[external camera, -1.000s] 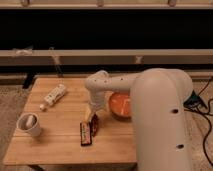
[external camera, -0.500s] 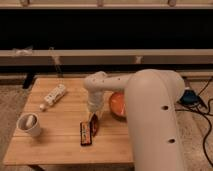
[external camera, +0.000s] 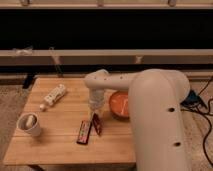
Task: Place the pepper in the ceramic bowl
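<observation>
The dark red pepper (external camera: 96, 124) lies on the wooden table (external camera: 60, 145), just right of a flat black bar (external camera: 84, 132). The orange-red ceramic bowl (external camera: 120, 104) sits on the table's right side, partly hidden behind my white arm. My gripper (external camera: 95, 111) hangs straight down from the wrist, directly above the pepper's upper end and just left of the bowl.
A white mug (external camera: 29, 124) stands at the table's left front. A white tube-like object (external camera: 53, 96) lies at the left back. My large white arm (external camera: 160, 120) covers the table's right side. Cables (external camera: 200, 107) lie on the floor at right.
The arm has barely moved and still covers part of the bowl. The gripper stays over the pepper; the pepper's lower end has swung to the right.
</observation>
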Robot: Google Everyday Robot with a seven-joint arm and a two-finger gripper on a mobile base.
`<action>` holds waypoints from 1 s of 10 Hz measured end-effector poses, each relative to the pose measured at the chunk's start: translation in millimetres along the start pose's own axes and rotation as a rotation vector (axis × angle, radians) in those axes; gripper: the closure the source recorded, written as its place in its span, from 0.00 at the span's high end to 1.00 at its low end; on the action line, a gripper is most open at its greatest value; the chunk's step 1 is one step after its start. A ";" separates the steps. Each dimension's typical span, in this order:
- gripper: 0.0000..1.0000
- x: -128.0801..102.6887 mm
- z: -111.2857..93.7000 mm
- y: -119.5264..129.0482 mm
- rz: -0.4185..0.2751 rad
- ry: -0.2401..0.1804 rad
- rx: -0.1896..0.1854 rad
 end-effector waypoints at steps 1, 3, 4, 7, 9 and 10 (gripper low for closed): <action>0.00 -1.5 -7.7 1.3 -0.008 -0.012 -0.001; 0.00 -3.6 -34.2 2.5 -0.042 -0.037 -0.003; 0.00 -3.1 -44.8 -1.2 -0.052 -0.046 -0.004; 0.00 17.1 -66.6 -31.4 -0.047 -0.069 -0.006; 0.00 42.9 -81.3 -64.6 -0.023 -0.092 -0.007; 0.00 52.5 -91.2 -78.0 -0.011 -0.110 -0.004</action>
